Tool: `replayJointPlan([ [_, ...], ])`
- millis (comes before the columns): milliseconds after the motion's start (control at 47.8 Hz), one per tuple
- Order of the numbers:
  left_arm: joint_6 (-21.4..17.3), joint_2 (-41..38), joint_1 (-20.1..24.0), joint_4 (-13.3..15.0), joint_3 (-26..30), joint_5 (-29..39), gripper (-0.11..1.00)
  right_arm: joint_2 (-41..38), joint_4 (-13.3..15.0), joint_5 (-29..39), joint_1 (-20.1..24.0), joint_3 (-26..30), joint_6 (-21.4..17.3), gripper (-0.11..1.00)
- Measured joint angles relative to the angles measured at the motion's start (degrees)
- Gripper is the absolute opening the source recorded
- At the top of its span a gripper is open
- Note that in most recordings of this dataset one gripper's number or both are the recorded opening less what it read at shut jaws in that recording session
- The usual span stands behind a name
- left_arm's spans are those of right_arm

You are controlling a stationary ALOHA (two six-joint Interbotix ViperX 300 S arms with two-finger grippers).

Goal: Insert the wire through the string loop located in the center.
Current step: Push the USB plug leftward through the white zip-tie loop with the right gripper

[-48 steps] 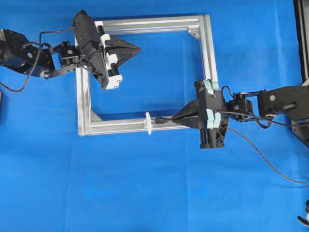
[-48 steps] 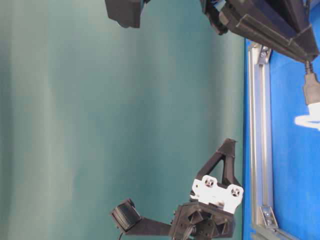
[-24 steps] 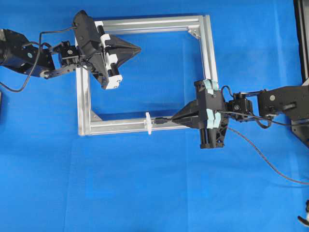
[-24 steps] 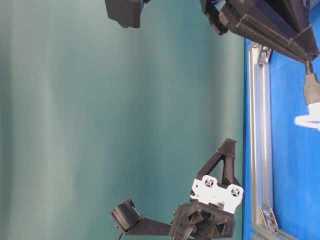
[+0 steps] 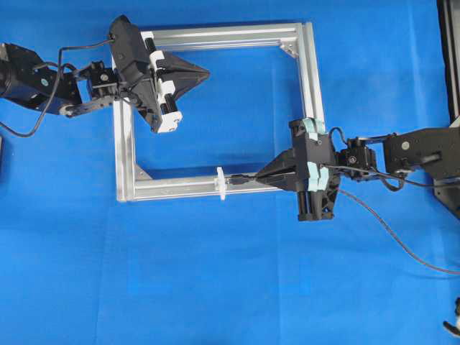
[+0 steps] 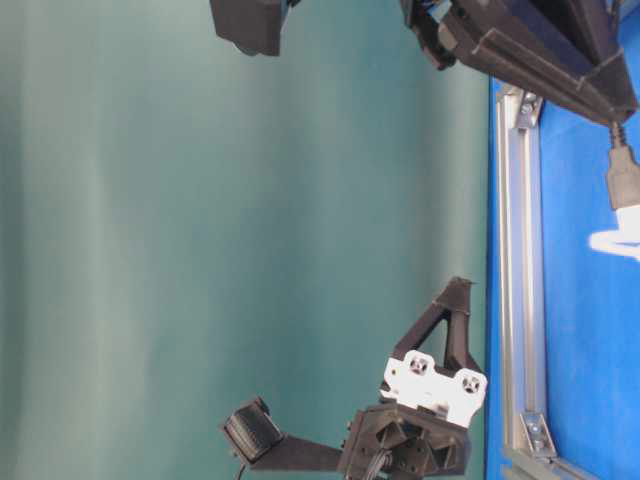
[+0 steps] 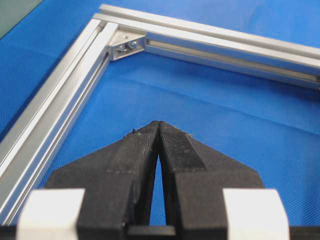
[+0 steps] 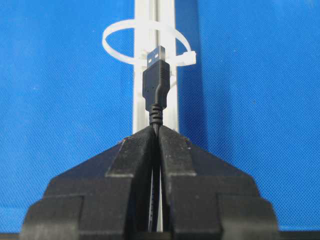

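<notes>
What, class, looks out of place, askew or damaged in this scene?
Nothing stands out. The right gripper holds the wire straight, its plug aimed at the intact string loop on the frame. The left gripper is shut and empty.

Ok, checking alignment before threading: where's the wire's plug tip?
Overhead, the wire's plug tip sits over the bottom frame rail, just right of the string loop, held by the right hand.

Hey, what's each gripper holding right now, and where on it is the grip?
The right gripper is shut on the wire, pinching the cable just behind its plug. The left gripper is shut and holds nothing.
</notes>
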State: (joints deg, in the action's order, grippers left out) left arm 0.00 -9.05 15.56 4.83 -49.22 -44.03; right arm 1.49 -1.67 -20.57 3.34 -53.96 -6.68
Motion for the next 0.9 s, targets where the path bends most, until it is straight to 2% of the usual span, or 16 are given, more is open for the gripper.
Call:
replayJointPlan([
  [440,0.0,0.1,-0.3,0.0,0.2,0.0,0.00,-1.7,0.0,-0.2,0.1,2.2,0.1,-0.02],
  [900,0.0,0.1,-0.4,0.0,0.7,0.0,0.00,-6.8,0.0,-0.2,0.3,8.2,0.0,-0.02],
])
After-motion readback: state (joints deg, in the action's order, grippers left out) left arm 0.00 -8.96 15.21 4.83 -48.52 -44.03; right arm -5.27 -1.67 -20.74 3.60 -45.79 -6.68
